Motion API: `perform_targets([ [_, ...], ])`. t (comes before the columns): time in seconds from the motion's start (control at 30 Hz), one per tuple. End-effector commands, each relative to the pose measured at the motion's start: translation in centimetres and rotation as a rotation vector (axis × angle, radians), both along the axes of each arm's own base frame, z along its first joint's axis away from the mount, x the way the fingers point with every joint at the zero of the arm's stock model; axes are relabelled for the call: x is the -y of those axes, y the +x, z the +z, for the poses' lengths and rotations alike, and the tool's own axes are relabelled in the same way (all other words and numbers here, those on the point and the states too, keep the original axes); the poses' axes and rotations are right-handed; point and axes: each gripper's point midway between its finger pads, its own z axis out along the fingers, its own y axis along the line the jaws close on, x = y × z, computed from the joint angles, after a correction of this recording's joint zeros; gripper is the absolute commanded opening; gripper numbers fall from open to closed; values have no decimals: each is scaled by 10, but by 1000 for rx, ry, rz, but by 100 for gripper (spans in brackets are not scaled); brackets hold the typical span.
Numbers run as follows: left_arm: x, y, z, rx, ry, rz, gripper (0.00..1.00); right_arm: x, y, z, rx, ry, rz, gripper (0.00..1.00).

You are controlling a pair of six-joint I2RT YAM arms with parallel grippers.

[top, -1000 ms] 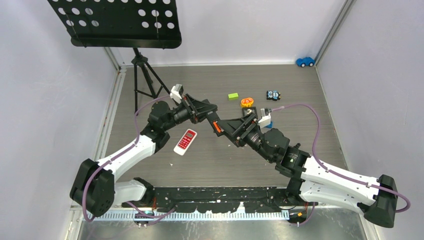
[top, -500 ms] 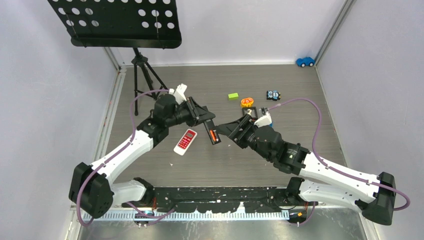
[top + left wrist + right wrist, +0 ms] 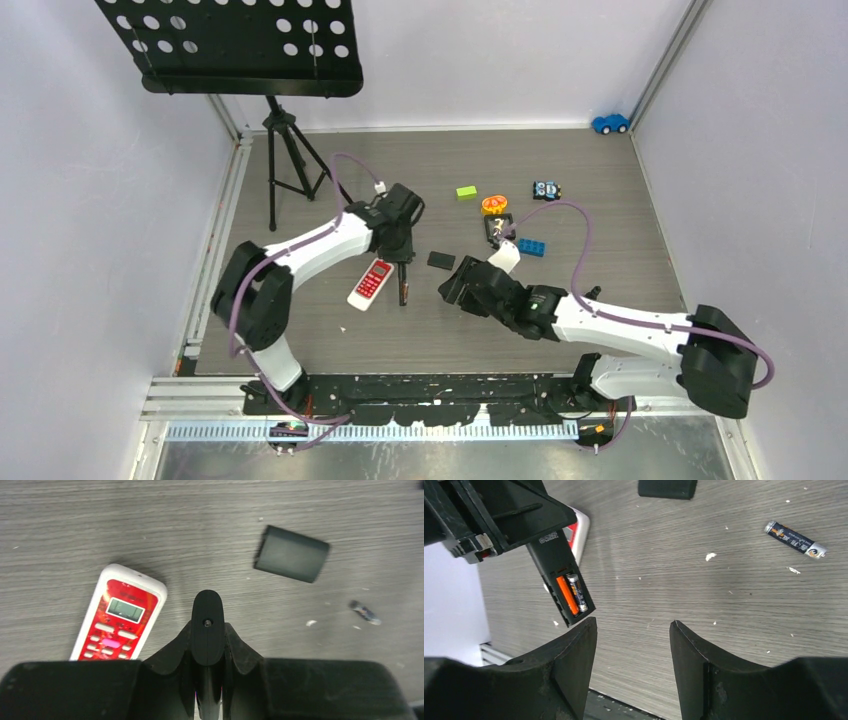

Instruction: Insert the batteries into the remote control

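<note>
My left gripper [image 3: 402,272] is shut on a black remote control [image 3: 403,288] and holds it just right of a red and white remote [image 3: 371,283]. In the right wrist view the black remote [image 3: 560,575] has its back open, with an orange battery [image 3: 566,596] and a dark battery [image 3: 577,593] in the compartment. One loose dark battery [image 3: 795,539] lies on the table; it also shows in the left wrist view [image 3: 365,612]. My right gripper [image 3: 633,625] is open and empty, low over the table right of the black remote. The black remote [image 3: 207,627] shows end-on between my left fingers.
A black battery cover [image 3: 441,260] lies on the table beyond my right gripper [image 3: 450,290]. The red and white remote [image 3: 120,615] lies face up. A green block [image 3: 466,192], an orange toy [image 3: 493,205], a blue brick [image 3: 531,246] and a tripod [image 3: 285,150] stand farther back.
My left arm has swung round and lowered the black remote beside the red remote. My right gripper has come off the black remote and dropped back towards the table, open.
</note>
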Motion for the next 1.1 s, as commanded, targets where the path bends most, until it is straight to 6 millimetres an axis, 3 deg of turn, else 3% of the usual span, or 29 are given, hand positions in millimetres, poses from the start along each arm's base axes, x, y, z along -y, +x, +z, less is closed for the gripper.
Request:
perform_targets([
  [0.0,-8,12,18,102,241,-6,0,-8,12,-7,15,-20,-10,61],
  [0.23,0,15,11,145,464,-32,0,-17,9,-42,-77,8,-44,61],
  [0.47,10,16,9,169,521,-40,0,-18,8,-52,-106,-8,-54,60],
  [0.7,4,22,34,232,453,-18,0,-16,-1,-59,-191,-199,25,54],
  [0.87,-6,24,62,282,336,1,0,-20,-22,-61,-217,-323,200,59],
  [1.07,-43,28,85,320,278,73,0,-36,-32,-66,-193,-485,281,63],
])
